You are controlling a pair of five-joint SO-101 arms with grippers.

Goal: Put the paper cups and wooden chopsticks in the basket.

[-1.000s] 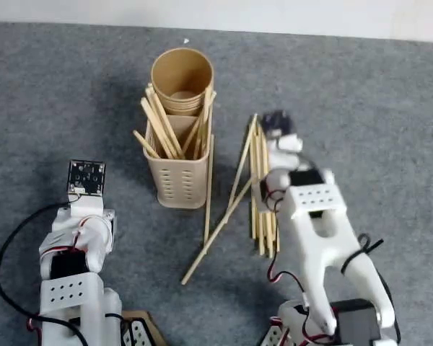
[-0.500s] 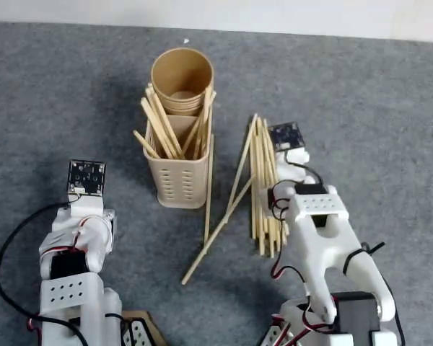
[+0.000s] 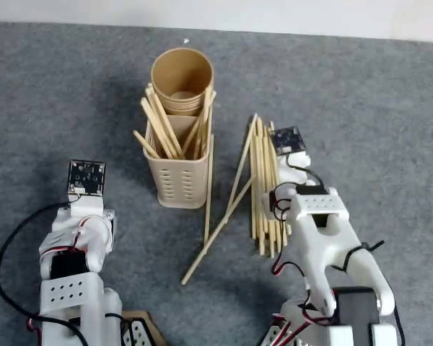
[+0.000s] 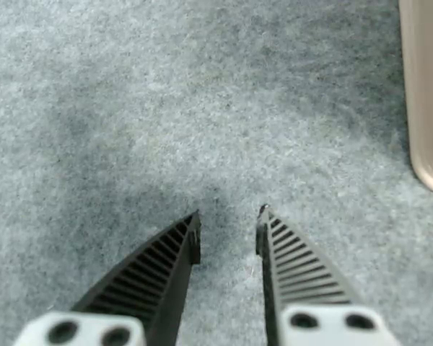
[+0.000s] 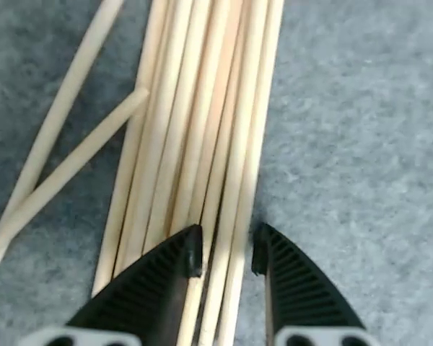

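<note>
Grey, felt-like covering runs across the whole desk [image 3: 390, 108]. Closest to me, the left end effector [image 4: 227, 234] is released. Its toothed jaws are parted over bare desk with nothing between them, and the basket [image 4: 427, 108] is a little way off to one side. Across from it, the right end effector [image 5: 226, 249] sits low over the chopsticks [image 5: 202, 108], a bundle lying flat on the desk alongside that arm. It is released too, jaws a little apart, with a stick or two of the bundle running between the tips; I cannot tell whether they touch the wood. Between the bundle and the basket lie three loose sticks [image 3: 220, 231], crossed over each other, one running up along the basket's side. Farther back the basket stands upright in the middle of the desk. Its near part holds upright sticks [image 3: 162, 130] fanned out, and the cups [image 3: 182, 72] sit nested in its far part, mouths up.
</note>
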